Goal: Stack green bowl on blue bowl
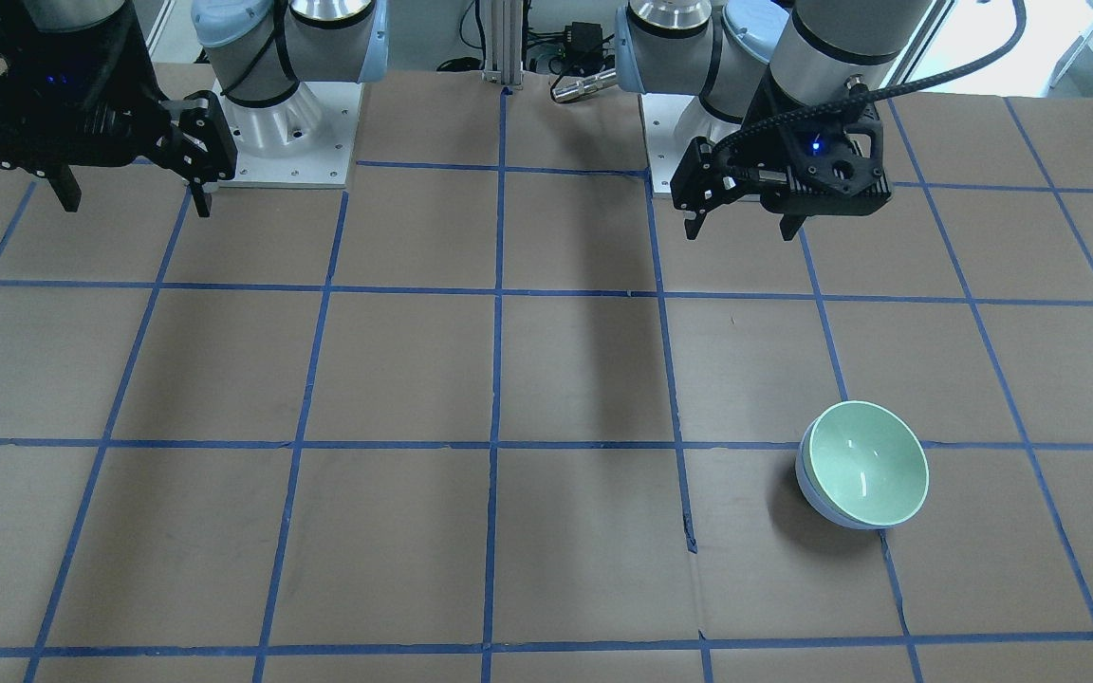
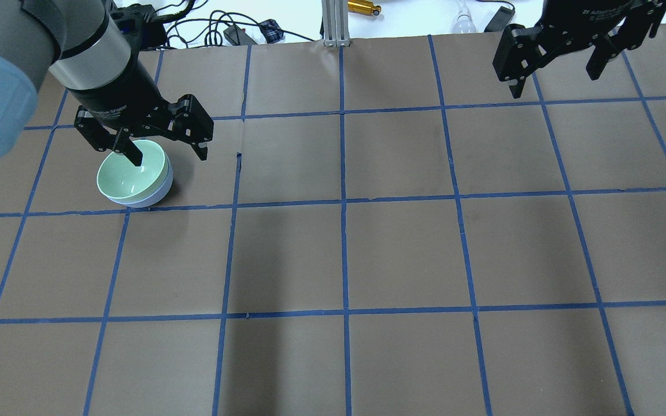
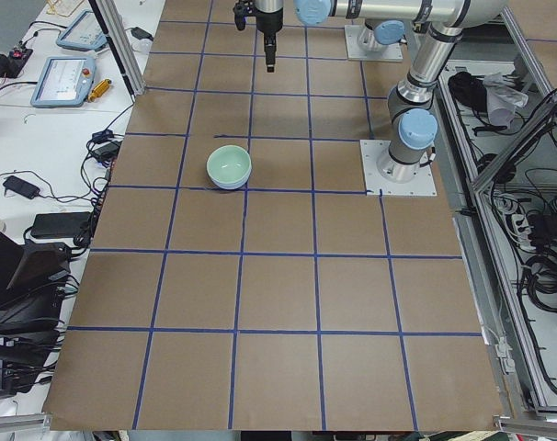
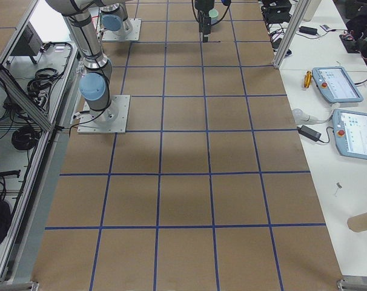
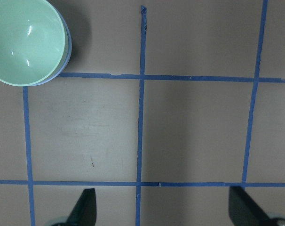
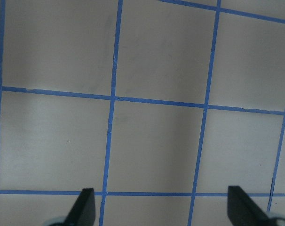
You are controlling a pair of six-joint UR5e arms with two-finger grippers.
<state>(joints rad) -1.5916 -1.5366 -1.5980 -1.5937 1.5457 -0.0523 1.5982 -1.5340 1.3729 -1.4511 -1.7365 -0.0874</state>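
Observation:
The green bowl point(image 1: 869, 465) sits nested inside the blue bowl point(image 1: 807, 491), upright on the table. Only a thin band of the blue bowl shows under the green rim. Both also show in the overhead view, green point(image 2: 130, 173) in blue point(image 2: 158, 193), and at the top left of the left wrist view, green point(image 5: 27, 40) in blue point(image 5: 67, 47). My left gripper point(image 2: 169, 159) is open and empty. It hangs well above the table, apart from the bowls, and shows in the front view point(image 1: 739, 232). My right gripper point(image 2: 554, 84) is open and empty, raised at the far opposite side point(image 1: 134, 207).
The brown table point(image 2: 402, 248) carries a grid of blue tape. The two arm bases point(image 1: 286, 133) point(image 1: 698, 133) stand at the robot's edge. Cables and small devices point(image 2: 240, 32) lie beyond the far edge.

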